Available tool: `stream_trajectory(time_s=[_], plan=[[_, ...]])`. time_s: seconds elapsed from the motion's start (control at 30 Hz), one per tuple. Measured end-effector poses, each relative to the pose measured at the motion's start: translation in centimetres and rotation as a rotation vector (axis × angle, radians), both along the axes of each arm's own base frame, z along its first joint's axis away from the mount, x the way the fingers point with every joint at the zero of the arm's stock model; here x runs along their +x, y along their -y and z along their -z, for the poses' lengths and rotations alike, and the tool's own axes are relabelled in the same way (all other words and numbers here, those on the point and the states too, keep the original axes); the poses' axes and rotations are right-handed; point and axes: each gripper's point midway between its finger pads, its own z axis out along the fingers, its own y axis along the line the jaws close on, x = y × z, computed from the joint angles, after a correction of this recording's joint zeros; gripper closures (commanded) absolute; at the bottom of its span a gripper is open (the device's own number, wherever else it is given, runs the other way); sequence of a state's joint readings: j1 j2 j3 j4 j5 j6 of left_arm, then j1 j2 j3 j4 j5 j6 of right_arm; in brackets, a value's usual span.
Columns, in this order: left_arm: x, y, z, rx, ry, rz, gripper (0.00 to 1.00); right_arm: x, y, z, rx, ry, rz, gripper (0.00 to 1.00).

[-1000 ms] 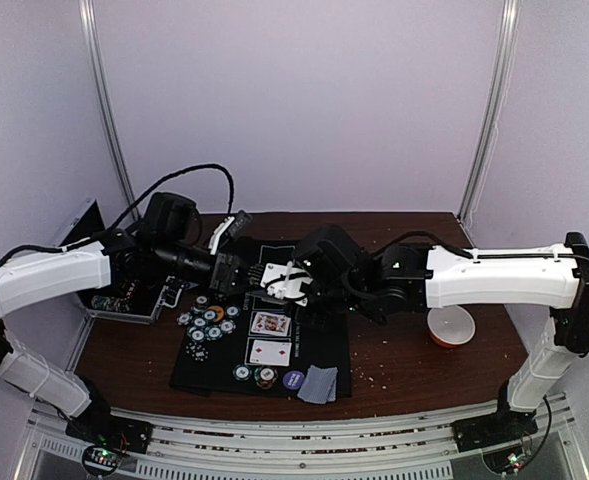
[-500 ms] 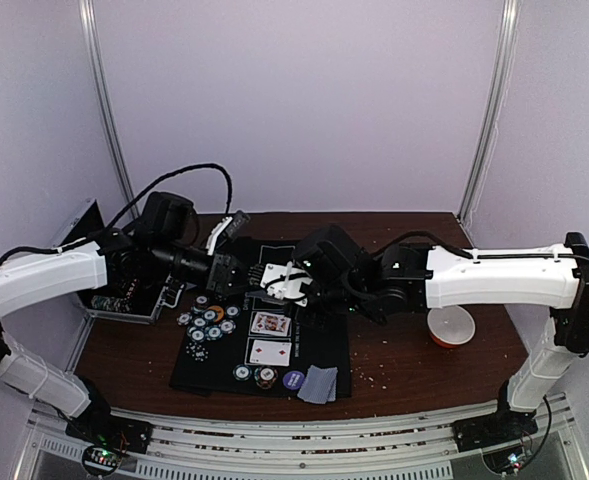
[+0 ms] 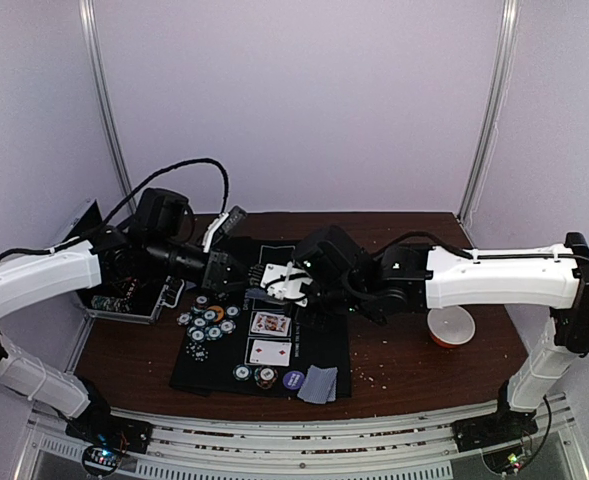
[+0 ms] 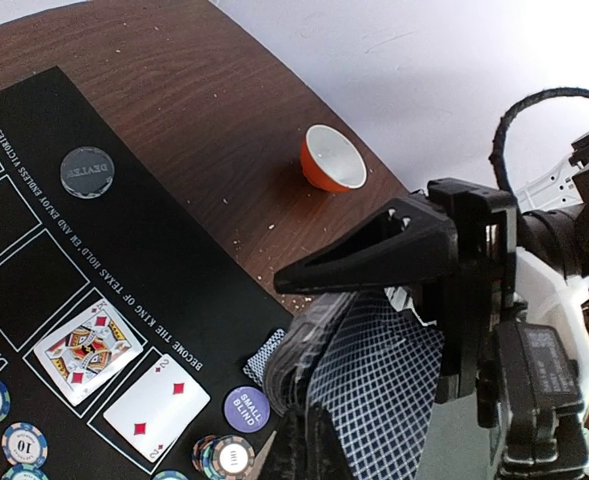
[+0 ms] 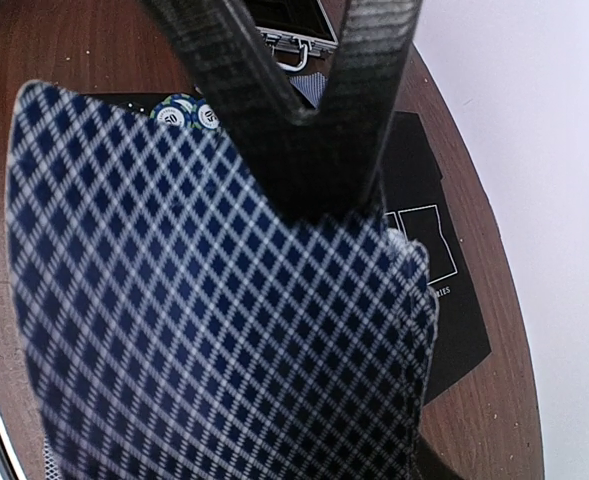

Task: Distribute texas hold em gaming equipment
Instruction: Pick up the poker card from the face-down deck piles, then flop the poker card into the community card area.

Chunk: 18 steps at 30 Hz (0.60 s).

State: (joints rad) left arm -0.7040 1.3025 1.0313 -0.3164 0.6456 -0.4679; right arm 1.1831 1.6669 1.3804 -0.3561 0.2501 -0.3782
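Right hand (image 3: 277, 281) clamped on a deck of playing cards (image 5: 214, 300) above the far half of the black mat (image 3: 324, 345), patterned backs to its wrist camera, long axis along the fingers, as the left hand (image 3: 234, 272), grip impossible to judge, sits just beside, with poker chips (image 3: 210, 322) and two face-up cards (image 3: 270, 352) lying on the counter (image 3: 424, 372).

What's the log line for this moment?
left pincer: shut on deck | right pincer: shut on top card | both: above mat | king, diamond card: face-up on mat
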Motion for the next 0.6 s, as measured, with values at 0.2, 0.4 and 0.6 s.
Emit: stream_trajectory(time_s=[0.2,0.4,0.6], plan=[[-0.1,-0.1,-0.8,-0.001,0.021,0.010,1.00,0.2,0.3,0.5,-0.006,-0.003,0.008,0.55],[0.2,-0.5,-1.3,-0.013,0.031,0.004,1.00,0.6,0.7,0.8,-0.005,-0.008,0.023,0.55],[2.1,-2.2,-2.1,-0.015,0.035,-0.055,1.00,0.9,1.7,1.6,-0.020,-0.018,0.039,0.55]])
